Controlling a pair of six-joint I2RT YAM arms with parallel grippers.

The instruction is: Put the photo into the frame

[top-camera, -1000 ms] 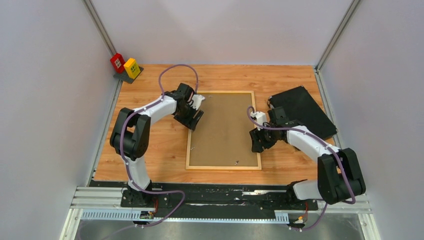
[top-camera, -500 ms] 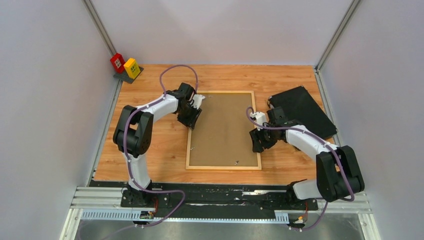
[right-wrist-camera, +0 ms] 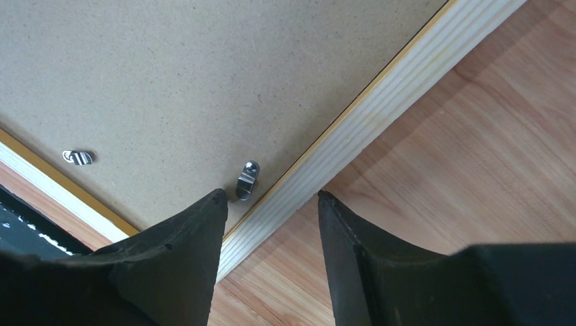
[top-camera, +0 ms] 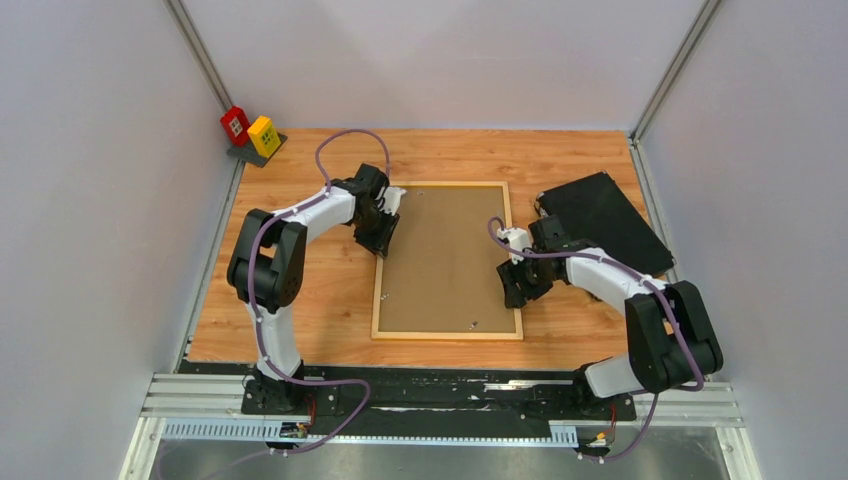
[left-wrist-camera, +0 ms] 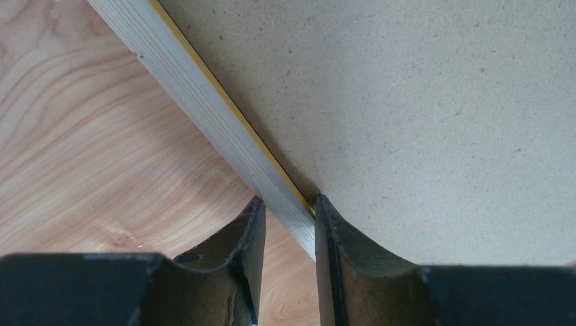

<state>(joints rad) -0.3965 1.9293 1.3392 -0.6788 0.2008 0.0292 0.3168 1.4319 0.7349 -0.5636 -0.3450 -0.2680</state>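
One frame (top-camera: 445,335) lies on the surface (top-camera: 300,320), holding one brown backing panel (top-camera: 445,260). Two metal clips show on that panel (right wrist view): a first clip (right-wrist-camera: 247,179) by the frame's rail and a second clip (right-wrist-camera: 78,157). One black case (top-camera: 605,225) sits right of the frame. Two blocks stand beyond the frame's far-left corner, a red block (top-camera: 235,124) and a yellow block (top-camera: 264,135).

The backing panel (top-camera: 445,262) hides whatever lies inside the frame (top-camera: 446,334), cropped in both wrist views.
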